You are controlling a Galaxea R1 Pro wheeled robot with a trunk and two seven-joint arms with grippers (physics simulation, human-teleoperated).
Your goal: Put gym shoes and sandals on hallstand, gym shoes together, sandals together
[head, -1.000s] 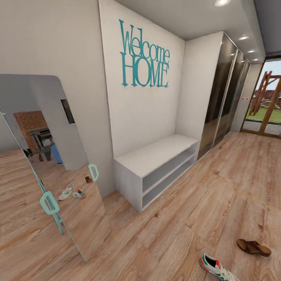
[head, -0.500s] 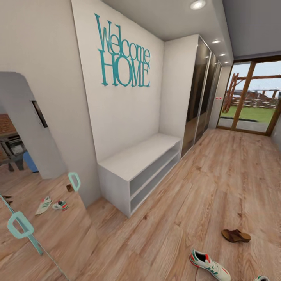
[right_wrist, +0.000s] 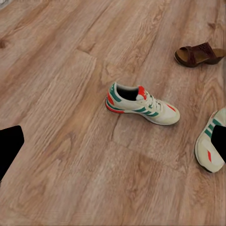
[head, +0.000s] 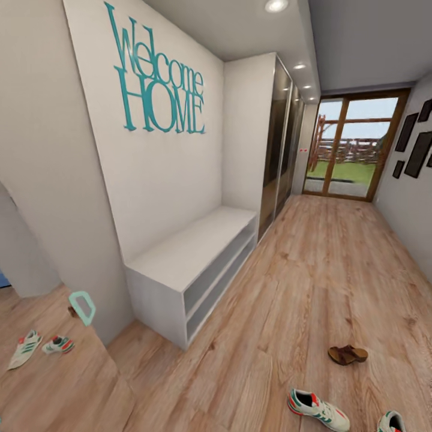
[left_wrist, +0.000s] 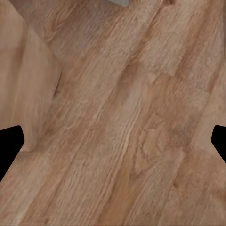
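- The left claw is spread wide with nothing between its dark finger stubs, hanging over bare light brown wood-grain plank flooring.
- The right claw is likewise spread and empty, looking down on a white lace-up sneaker with green stripes and an orange-red heel; a second matching sneaker lies just right of it, and a flat dark-brown leather sandal lies farther off.
- In the head view these three sit near and right; I cannot find the other sandal.
- The low white two-tier bench stands against the left wall and has open shelves, so it is probably the target rack.
- Best approach, I judge: lower the right claw over the nearer sneaker's firm heel collar, across its width, not onto the loose laces.
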